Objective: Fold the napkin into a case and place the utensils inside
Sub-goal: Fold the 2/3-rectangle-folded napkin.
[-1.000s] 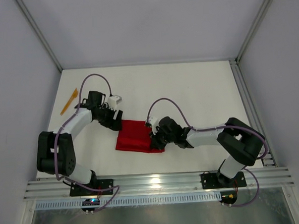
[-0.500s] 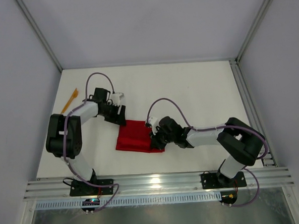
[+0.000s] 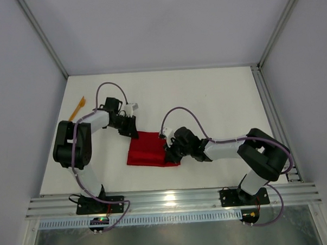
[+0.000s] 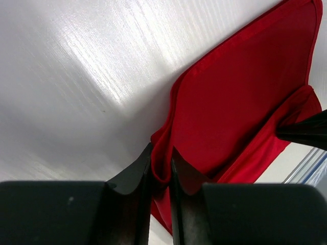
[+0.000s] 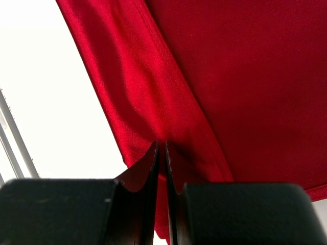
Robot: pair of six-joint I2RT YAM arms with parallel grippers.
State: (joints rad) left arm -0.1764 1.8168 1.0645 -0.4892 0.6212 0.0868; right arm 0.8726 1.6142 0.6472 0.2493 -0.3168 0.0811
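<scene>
**Two arms are gripping the red napkin mid-fold on the desk**

The left pincer [image 4: 161, 159] is pinching a raised fold at the far-left corner of the napkin [image 3: 148, 150], while the right pincer [image 5: 162, 145] is clamping its near-right edge. The folding step appears to be under way. The next move is probably calling for one corner to be carried across while the other is held flat. No case is showing yet and the cloth is holding nothing. The orange utensils [image 3: 76, 109] are lying well apart at the far-left edge of the desk [image 3: 217, 104].
</scene>
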